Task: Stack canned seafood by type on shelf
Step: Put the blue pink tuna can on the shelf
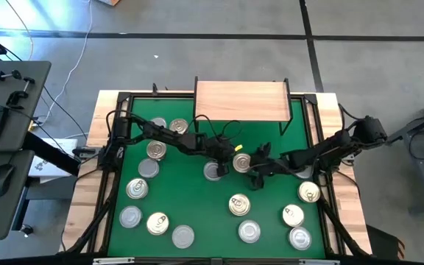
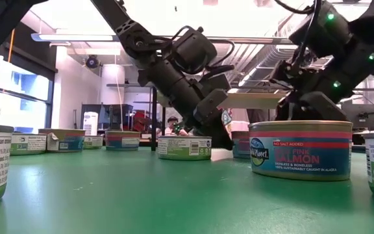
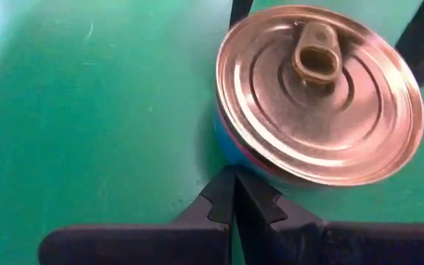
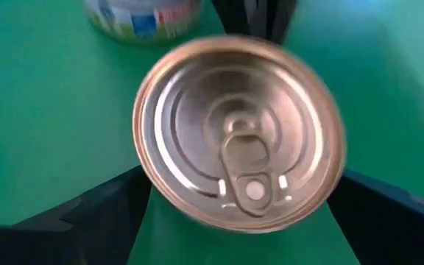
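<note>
A gold-lidded pull-tab tin (image 1: pixel 241 162) stands on the green mat in front of the shelf (image 1: pixel 241 101), a light wood board with nothing on it. My left gripper (image 3: pixel 234 180) is shut, its tips at the tin's side (image 3: pixel 230 151) that faces the table's left. My right gripper (image 4: pixel 241 221) is open, reaching from the table's right with one finger (image 4: pixel 101 213) on either side of the same tin (image 4: pixel 238 132). A silver-lidded tin (image 1: pixel 213 171) sits just left of them. My left gripper's shut fingertips (image 3: pixel 223 193) meet the gold tin's side wall (image 3: pixel 234 156) low down, slanting in from the table's left. The tin rests on the mat. My right gripper's fingers stand close to the tin's flanks; I cannot tell whether they touch it.
Several more tins lie scattered over the mat: gold ones (image 1: pixel 239 205) and silver ones (image 1: pixel 130 216) toward the left, near and right edges. A pink salmon tin (image 2: pixel 300 149) stands close in the low view. A black frame (image 1: pixel 116 147) borders the mat.
</note>
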